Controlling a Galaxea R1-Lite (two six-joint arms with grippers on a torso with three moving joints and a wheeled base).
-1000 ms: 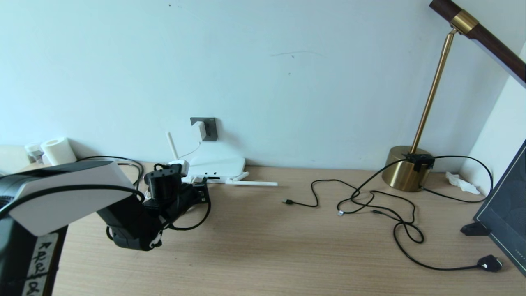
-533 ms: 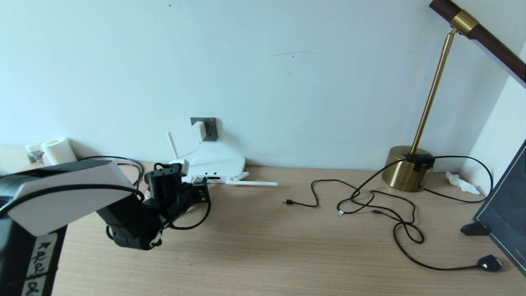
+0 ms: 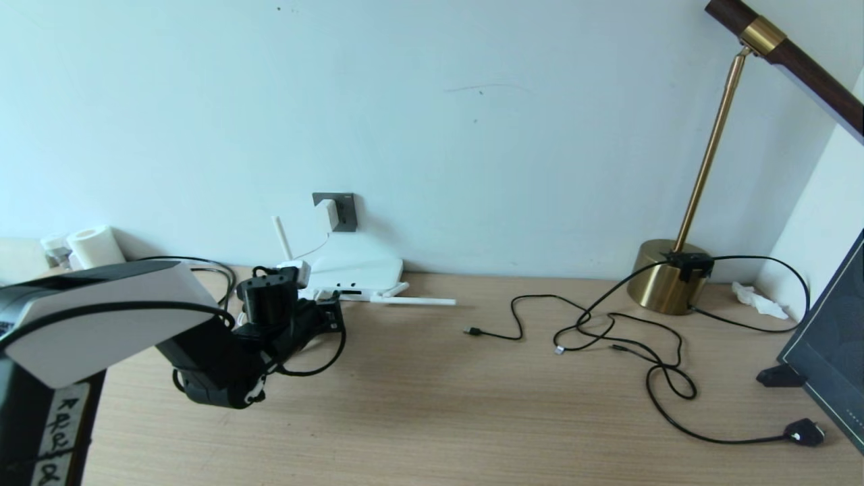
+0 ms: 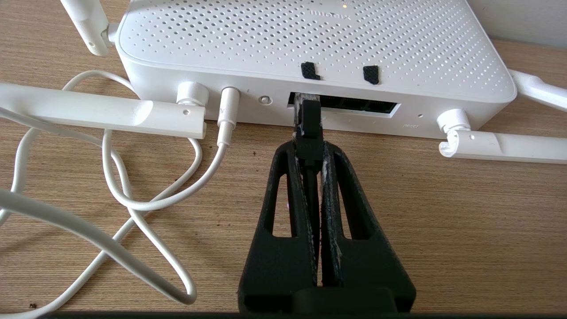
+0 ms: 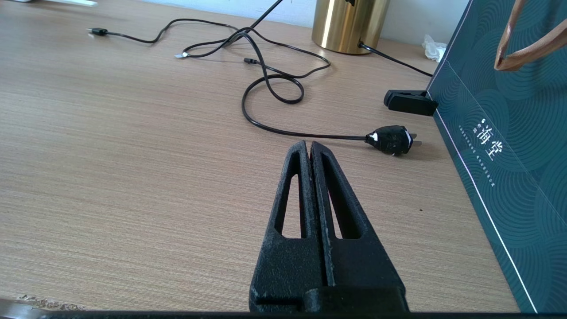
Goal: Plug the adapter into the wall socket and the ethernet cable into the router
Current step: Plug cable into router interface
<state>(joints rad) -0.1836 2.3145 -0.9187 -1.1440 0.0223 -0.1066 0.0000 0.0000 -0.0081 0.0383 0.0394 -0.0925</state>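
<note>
The adapter (image 3: 328, 214) already sits in the wall socket (image 3: 344, 210), so the cable step is in hand. The left end effector (image 4: 309, 153), clamped on the ethernet cable (image 4: 308, 128), holds its plug at the router (image 4: 310, 48) port (seating unclear). Next: press straight in, then release. The right end effector (image 5: 310, 148) hangs closed and empty above the surface (image 5: 133, 133).

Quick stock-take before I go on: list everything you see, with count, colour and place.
router: 1, white, by the wall at desk's left
adapter: 1, white, in the wall socket, dark grey
ethernet cable: 1, black, plug at the router's port row
white cord: 1, looped beside the router
lamp: 1, brass, at desk's right rear
thin cables: several, black, tangled mid-desk
power plug: 1, black, near the bag
bag: 1, dark teal, right edge
paper roll: 1, white, far left
left tool: shut on the ethernet cable
right tool: shut, empty, above the desk
</note>
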